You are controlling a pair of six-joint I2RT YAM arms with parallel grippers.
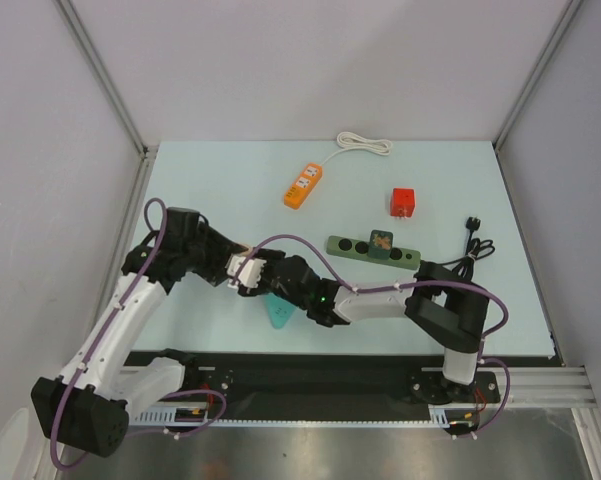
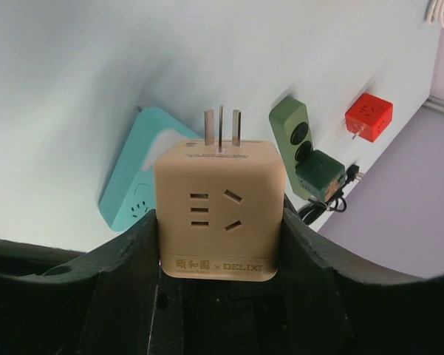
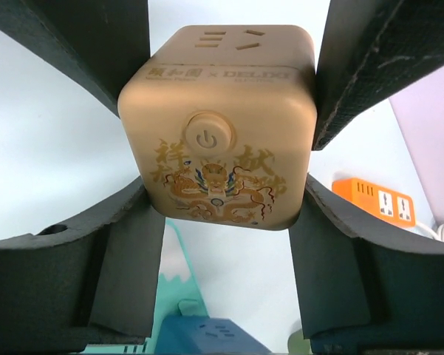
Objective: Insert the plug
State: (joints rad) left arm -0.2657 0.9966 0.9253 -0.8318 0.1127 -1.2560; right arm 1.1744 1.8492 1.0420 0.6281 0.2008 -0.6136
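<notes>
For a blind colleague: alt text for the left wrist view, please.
A beige cube adapter, three prongs pointing away, sits between the left pincer's opening fingers. Behind it on the table lie a teal triangular power strip, a green strip and a red cube.

The beige cube adapter (image 2: 220, 207) carries one printed line below its socket holes: 颐和园 × DELIXI. On another face, a round button (image 3: 205, 138) bears a power symbol. Beneath it, gold Chinese characters, too ornate to read surely, flank a dragon emblem.
</notes>
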